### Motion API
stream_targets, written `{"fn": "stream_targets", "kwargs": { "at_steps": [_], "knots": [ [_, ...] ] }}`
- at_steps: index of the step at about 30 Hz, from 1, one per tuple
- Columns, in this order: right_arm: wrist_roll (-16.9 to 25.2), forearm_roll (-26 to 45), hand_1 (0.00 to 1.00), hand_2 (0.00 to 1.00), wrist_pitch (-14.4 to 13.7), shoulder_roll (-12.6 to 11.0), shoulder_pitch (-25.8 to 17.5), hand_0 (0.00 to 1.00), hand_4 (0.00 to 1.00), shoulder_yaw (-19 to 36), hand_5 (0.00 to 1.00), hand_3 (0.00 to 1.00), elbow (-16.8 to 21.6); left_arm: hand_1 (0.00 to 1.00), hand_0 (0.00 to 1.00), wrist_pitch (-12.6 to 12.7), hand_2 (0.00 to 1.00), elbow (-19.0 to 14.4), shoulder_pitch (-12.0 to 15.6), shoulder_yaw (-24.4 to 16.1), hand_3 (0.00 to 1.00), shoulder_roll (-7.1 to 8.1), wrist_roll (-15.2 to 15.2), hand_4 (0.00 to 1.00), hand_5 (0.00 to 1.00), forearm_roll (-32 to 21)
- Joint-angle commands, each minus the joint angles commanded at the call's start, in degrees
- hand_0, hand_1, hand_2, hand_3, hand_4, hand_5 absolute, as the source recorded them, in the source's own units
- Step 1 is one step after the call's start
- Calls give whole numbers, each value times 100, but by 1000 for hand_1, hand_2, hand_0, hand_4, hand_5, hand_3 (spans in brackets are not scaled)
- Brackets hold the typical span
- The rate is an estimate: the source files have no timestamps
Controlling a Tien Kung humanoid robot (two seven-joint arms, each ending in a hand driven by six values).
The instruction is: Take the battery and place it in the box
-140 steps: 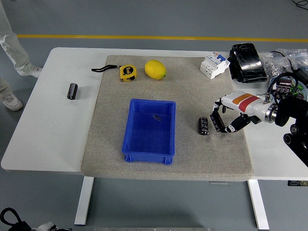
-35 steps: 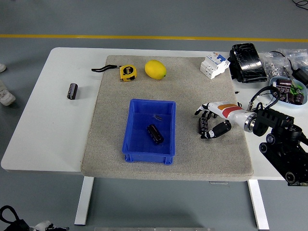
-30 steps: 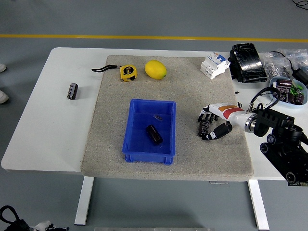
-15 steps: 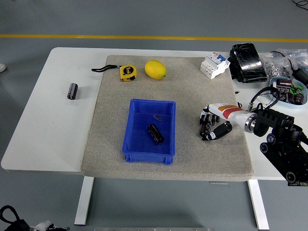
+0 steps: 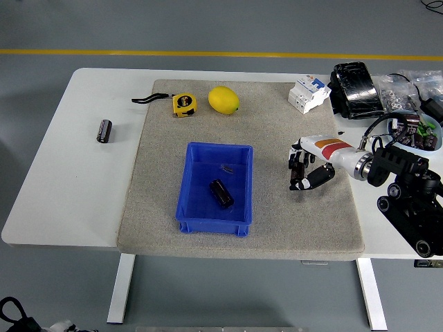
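A black cylindrical battery lies at an angle inside the blue box, in its near half. A second black battery lies on the bare white table at the far left. My right hand hovers low over the grey mat, to the right of the box and well clear of it. Its black fingers are bent around a black battery. A bit of the left arm shows at the bottom left corner.
A yellow tape measure and a lemon lie at the mat's far edge. A white circuit breaker, a black pack and a bowl of small parts stand at the right.
The battery that lay on the mat next to my right hand is now held in that hand. In the last second the hand has drawn away from the near edge.
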Motion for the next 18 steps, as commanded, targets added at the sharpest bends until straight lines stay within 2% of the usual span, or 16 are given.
{"fn": "stream_targets", "kwargs": {
  "at_steps": [4, 9, 18],
  "knots": [
    [-8, 27, 398, 444, 21, -33, 15, 445, 910, -21, 175, 468, 238, 560, 607, -13, 590, -3, 10, -21, 712, 7, 12, 714, 683, 32],
    [-34, 138, 399, 446, 32, -57, 247, 444, 899, -203, 186, 469, 747, 557, 605, -30, 588, -3, -2, -63, 712, 26, 28, 714, 685, 97],
    [-36, 400, 419, 463, -21, 123, 807, 462, 877, -835, 172, 486, 1555, 549, 598, -18, 574, -4, -23, -78, 712, 53, 11, 714, 686, 117]
  ]
}}
